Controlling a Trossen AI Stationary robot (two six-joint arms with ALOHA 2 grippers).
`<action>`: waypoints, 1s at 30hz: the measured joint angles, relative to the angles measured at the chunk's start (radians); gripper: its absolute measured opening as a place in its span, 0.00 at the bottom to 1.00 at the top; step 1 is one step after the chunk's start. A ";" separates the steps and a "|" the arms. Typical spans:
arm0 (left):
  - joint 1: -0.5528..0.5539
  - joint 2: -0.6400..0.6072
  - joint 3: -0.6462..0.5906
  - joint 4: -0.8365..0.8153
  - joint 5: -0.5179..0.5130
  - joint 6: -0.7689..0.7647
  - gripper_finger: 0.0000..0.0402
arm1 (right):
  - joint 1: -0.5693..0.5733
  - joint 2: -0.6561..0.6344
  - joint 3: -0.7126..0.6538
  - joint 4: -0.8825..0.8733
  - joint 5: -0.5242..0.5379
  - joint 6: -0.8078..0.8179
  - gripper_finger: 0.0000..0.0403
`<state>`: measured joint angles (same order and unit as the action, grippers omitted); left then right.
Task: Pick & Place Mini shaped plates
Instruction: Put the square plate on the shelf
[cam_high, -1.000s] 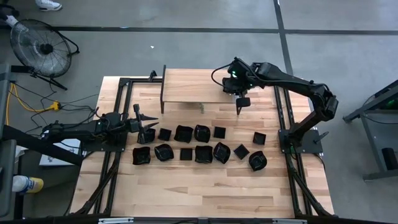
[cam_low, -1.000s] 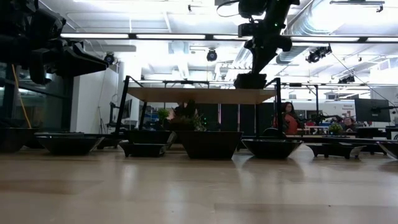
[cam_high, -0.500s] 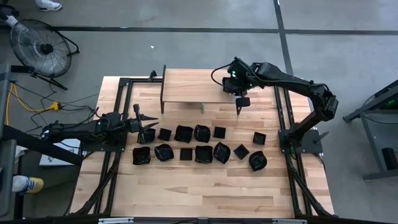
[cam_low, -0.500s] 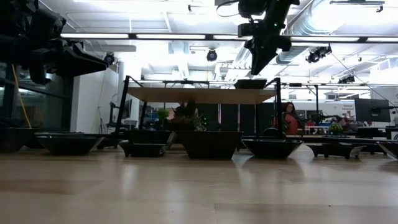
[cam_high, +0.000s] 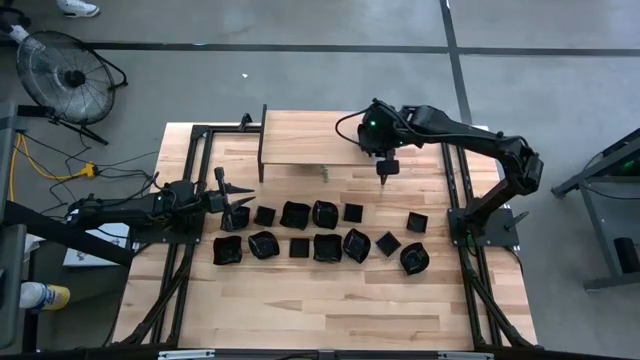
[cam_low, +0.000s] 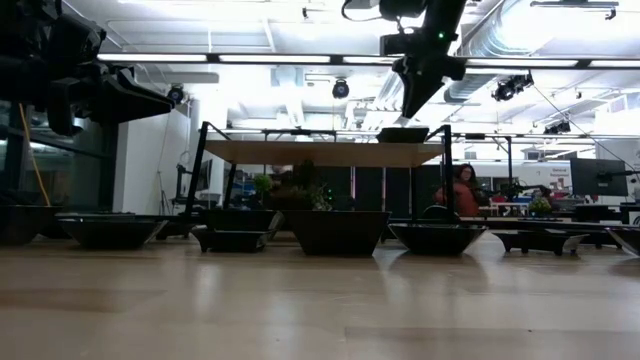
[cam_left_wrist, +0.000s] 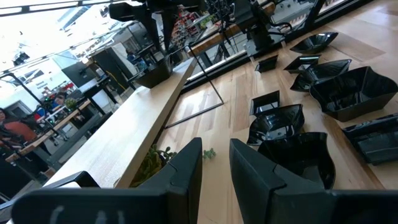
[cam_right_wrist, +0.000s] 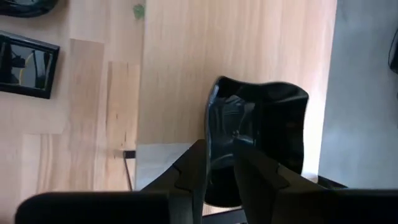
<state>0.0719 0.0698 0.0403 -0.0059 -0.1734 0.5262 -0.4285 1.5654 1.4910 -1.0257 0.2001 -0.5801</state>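
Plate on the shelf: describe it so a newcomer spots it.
Find the raised wooden shelf at the table's back edge. One black plate sits on its right end, below the right claw. It alone is up there; the other plates lie on the tabletop.

floor fan (cam_high: 62, 72) and yellow cable (cam_high: 30, 160) beside wooden table (cam_high: 330, 300).

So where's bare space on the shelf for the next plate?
The raised shelf is bare from its left end to the plate at its right end, under the right tool. The rows of plates on the table are crowded.
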 joint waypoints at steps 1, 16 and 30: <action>0.000 0.000 0.000 0.000 0.000 0.000 0.20 | 0.005 0.000 0.000 -0.001 0.000 0.005 0.18; 0.000 0.000 0.000 0.000 0.000 0.000 0.20 | 0.106 -0.001 0.000 -0.016 -0.161 0.130 0.18; 0.000 0.000 0.000 0.000 0.000 0.000 0.20 | 0.151 -0.010 -0.062 -0.174 -0.329 0.455 0.18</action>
<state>0.0715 0.0696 0.0402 -0.0059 -0.1738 0.5262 -0.2779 1.5550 1.4288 -1.1993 -0.1290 -0.1253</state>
